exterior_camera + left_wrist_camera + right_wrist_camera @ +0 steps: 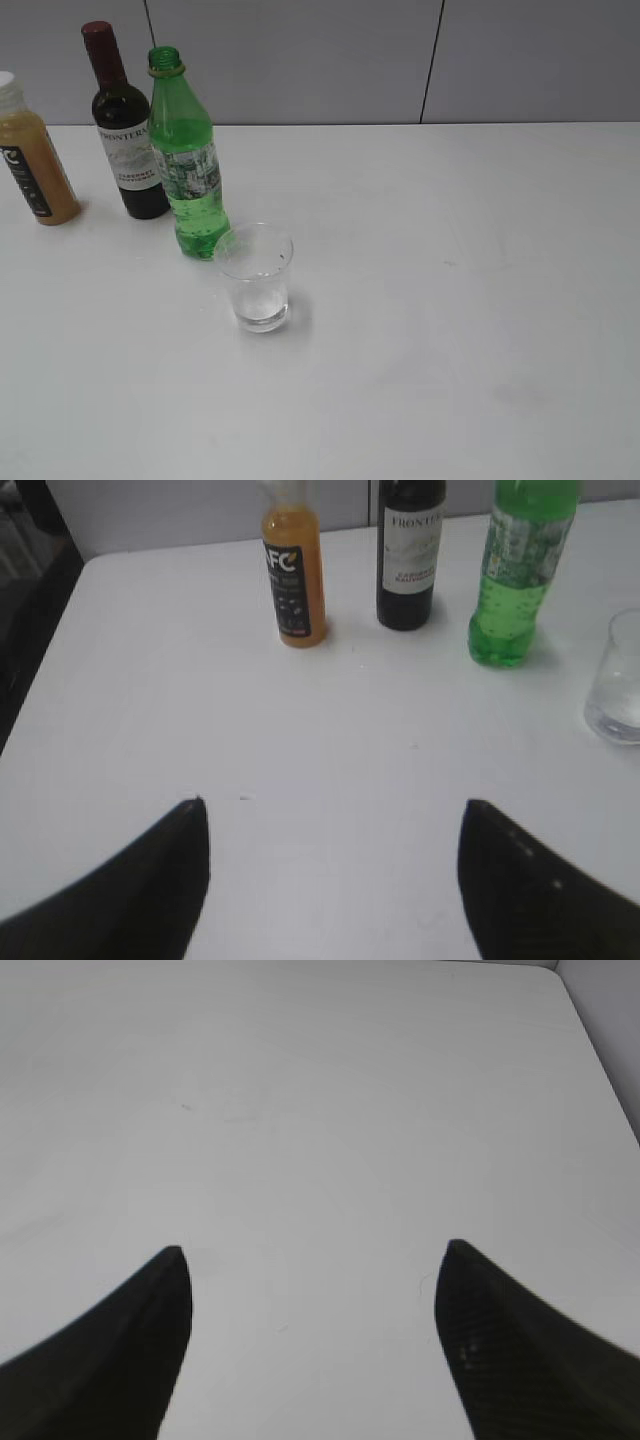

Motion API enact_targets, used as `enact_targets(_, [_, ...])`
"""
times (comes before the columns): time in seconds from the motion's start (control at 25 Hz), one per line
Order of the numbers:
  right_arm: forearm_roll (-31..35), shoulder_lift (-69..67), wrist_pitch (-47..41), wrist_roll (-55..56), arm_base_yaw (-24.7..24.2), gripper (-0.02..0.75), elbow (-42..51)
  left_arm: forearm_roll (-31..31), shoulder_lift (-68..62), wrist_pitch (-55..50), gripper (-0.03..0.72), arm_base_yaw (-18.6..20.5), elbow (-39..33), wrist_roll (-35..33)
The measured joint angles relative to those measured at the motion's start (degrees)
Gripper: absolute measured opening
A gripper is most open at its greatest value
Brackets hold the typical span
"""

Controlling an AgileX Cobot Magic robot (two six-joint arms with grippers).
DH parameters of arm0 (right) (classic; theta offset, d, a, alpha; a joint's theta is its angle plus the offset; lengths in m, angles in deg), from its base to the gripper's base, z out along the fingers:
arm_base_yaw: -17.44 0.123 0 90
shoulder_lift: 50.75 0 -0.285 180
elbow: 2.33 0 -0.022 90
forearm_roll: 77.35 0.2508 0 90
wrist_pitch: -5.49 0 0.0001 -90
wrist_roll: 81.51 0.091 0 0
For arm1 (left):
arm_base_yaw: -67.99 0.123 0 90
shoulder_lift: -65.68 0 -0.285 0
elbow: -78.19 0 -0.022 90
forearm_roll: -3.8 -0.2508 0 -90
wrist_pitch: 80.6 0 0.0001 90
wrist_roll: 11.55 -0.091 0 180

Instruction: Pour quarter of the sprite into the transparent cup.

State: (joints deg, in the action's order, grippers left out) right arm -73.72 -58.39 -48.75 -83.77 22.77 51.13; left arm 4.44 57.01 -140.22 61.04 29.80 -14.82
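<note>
The sprite [188, 160] is a tall green capless bottle standing upright at the left of the white table; it also shows in the left wrist view [515, 575]. The transparent cup [257, 277] stands upright just in front and to the right of it, with some clear liquid in its bottom, and shows at the right edge of the left wrist view [618, 680]. My left gripper [332, 805] is open and empty over bare table, well short of the bottles. My right gripper [313, 1250] is open and empty over bare table. Neither gripper shows in the exterior view.
A dark wine bottle [124, 125] with a white label stands just left of the sprite, nearly touching it. An orange juice bottle [32, 155] stands further left. The table's left edge [45, 645] and far right corner [570, 990] are in view. A grey wall runs behind.
</note>
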Motion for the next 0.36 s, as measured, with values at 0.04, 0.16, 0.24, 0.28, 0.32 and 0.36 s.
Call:
enact_targets(0.04, [0.0,0.0,0.0,0.0,0.0,0.586,0.0,0.0,0.73,0.0,0.59,0.0,0.0,0.0])
enact_targets(0.16, [0.05,0.0,0.05,0.0,0.0,0.586,0.0,0.05,1.19,0.0,0.59,0.0,0.0,0.0])
enact_targets(0.24, [0.05,0.0,0.05,0.0,0.0,0.586,0.05,0.05,1.18,0.0,0.59,0.0,0.0,0.0])
enact_targets(0.28, [0.05,0.0,0.05,0.0,0.0,0.586,0.02,0.05,1.18,0.0,0.59,0.0,0.0,0.0])
enact_targets(0.32, [0.05,0.0,0.05,0.0,0.0,0.586,0.02,0.05,1.18,0.0,0.59,0.0,0.0,0.0])
enact_targets(0.36, [0.05,0.0,0.05,0.0,0.0,0.586,0.02,0.05,1.18,0.0,0.59,0.0,0.0,0.0])
